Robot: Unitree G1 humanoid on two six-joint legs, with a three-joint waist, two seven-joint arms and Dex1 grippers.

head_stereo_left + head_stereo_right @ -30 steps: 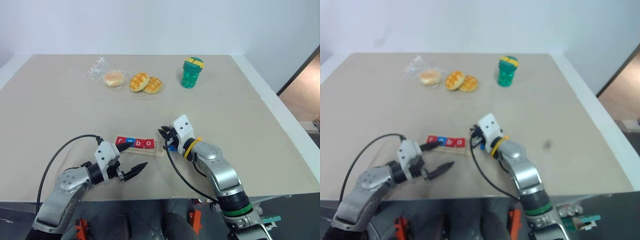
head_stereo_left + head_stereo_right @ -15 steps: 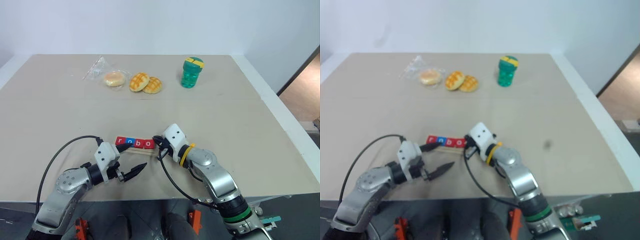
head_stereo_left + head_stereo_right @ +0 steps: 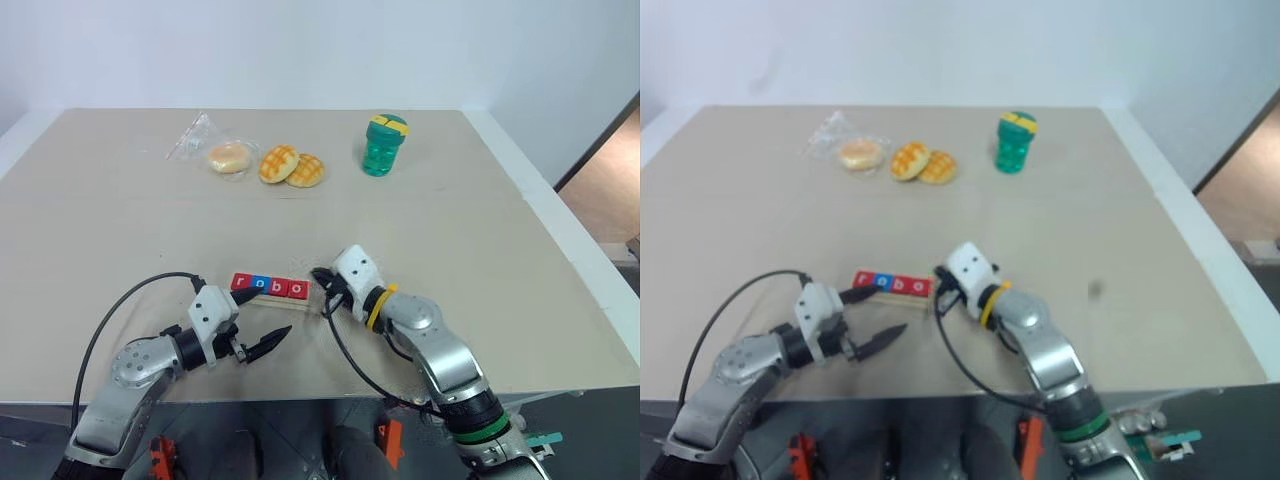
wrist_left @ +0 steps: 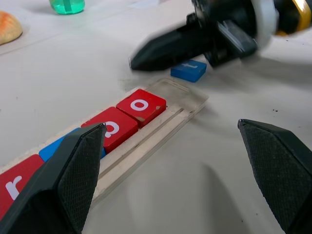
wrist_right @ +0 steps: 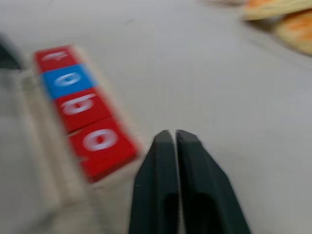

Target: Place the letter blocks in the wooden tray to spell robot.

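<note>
Four letter blocks (image 4: 117,122) seated; blue t block (image 4: 188,69) beside wooden tray (image 4: 187,105); my right end effector (image 5: 170,139) together, left (image 4: 170,161) apart: grip t squarely, seat flush.

four letter blocks (image 4: 97,141) in the wooden tray (image 4: 183,108), a fifth block (image 4: 189,69) apparently on the table just beyond its right end

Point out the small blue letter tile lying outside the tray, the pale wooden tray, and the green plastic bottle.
blue letter tile (image 4: 189,69), left wrist view, its top face.
wooden tray (image 4: 181,103), left wrist view, the bare end of its groove.
green plastic bottle (image 3: 383,150), left eye view, its body.
</note>
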